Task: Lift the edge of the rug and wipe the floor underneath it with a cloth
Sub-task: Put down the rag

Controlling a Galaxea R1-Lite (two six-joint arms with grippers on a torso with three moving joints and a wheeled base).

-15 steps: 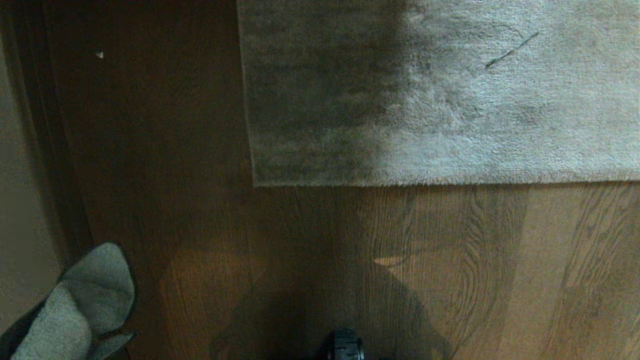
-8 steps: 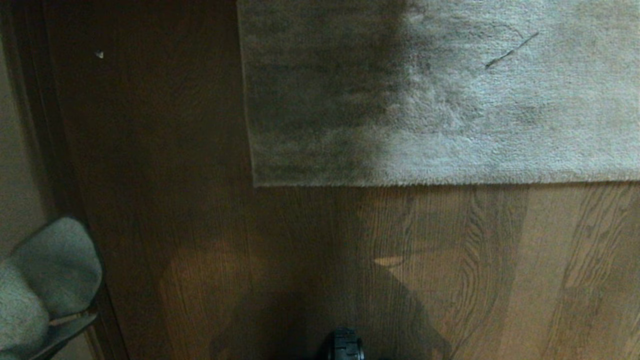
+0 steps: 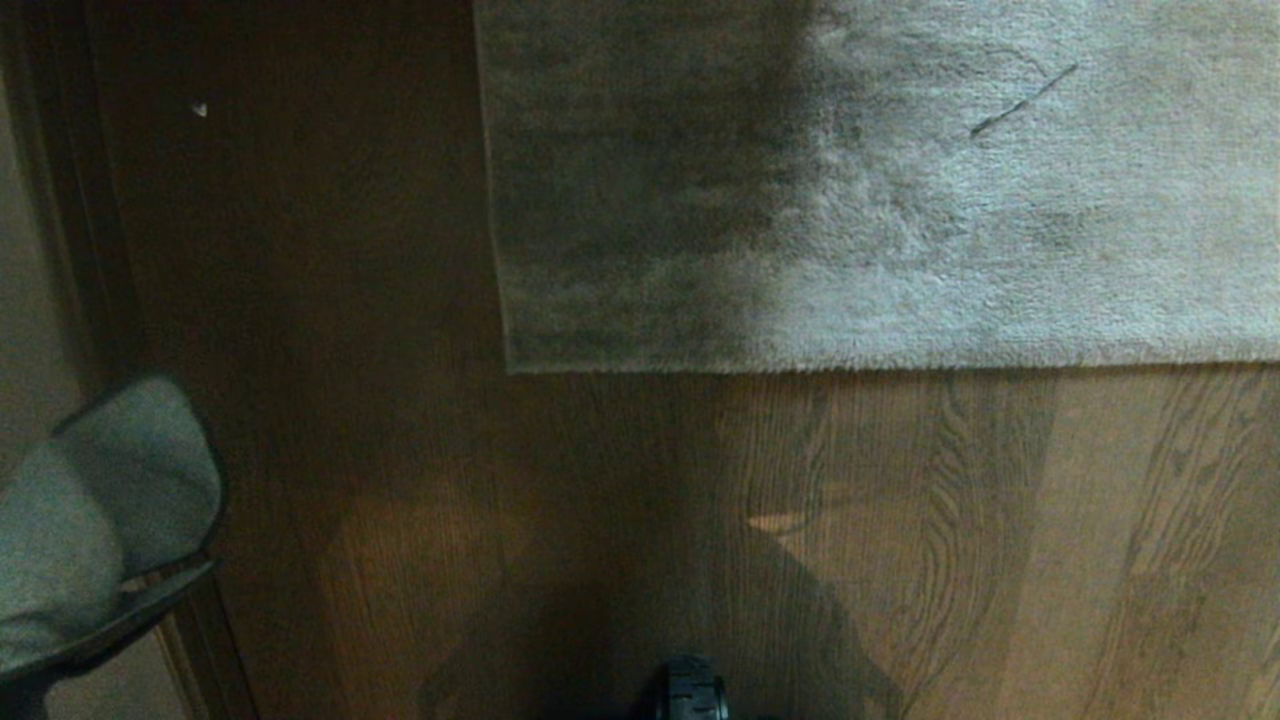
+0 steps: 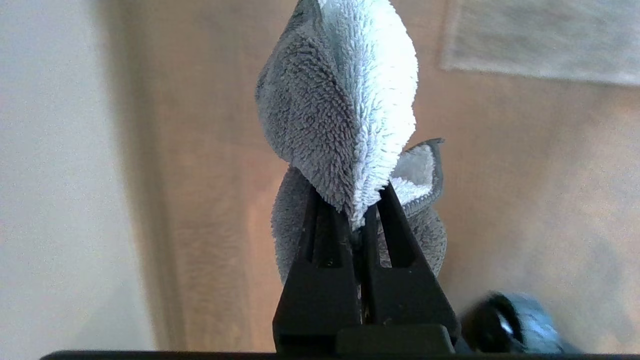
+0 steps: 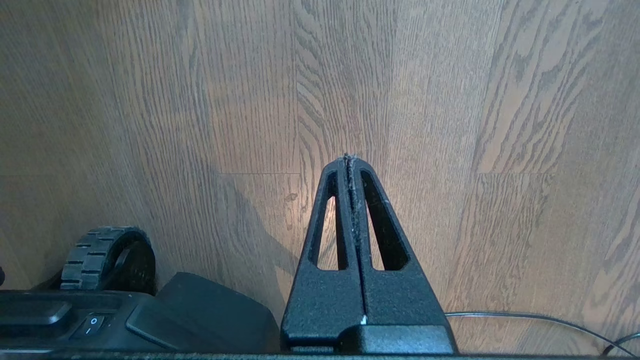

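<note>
The grey plush rug [image 3: 900, 200] lies flat on the dark wooden floor [image 3: 900, 540]; its near rug edge [image 3: 900, 366] runs straight to a square corner [image 3: 512, 368]. The fuzzy light-grey cloth [image 3: 100, 500] with a dark border hangs at the far left of the head view, well short of that corner. In the left wrist view my left gripper [image 4: 357, 202] is shut on the cloth [image 4: 340, 100], which bunches up past the fingertips, with the rug [image 4: 540, 40] ahead and to the side. My right gripper [image 5: 348, 158] is shut and empty above bare floor [image 5: 500, 100], outside the head view.
A pale wall and dark skirting board [image 3: 60, 250] run along the left side. A black part of my base [image 3: 690, 690] shows at the bottom of the head view. My base's wheel [image 5: 105, 255] and a thin cable [image 5: 525, 316] lie near the right gripper.
The cloth in my left gripper has moved up the head view and a little to the left, toward the wall side. The rug and the right gripper have not moved.
</note>
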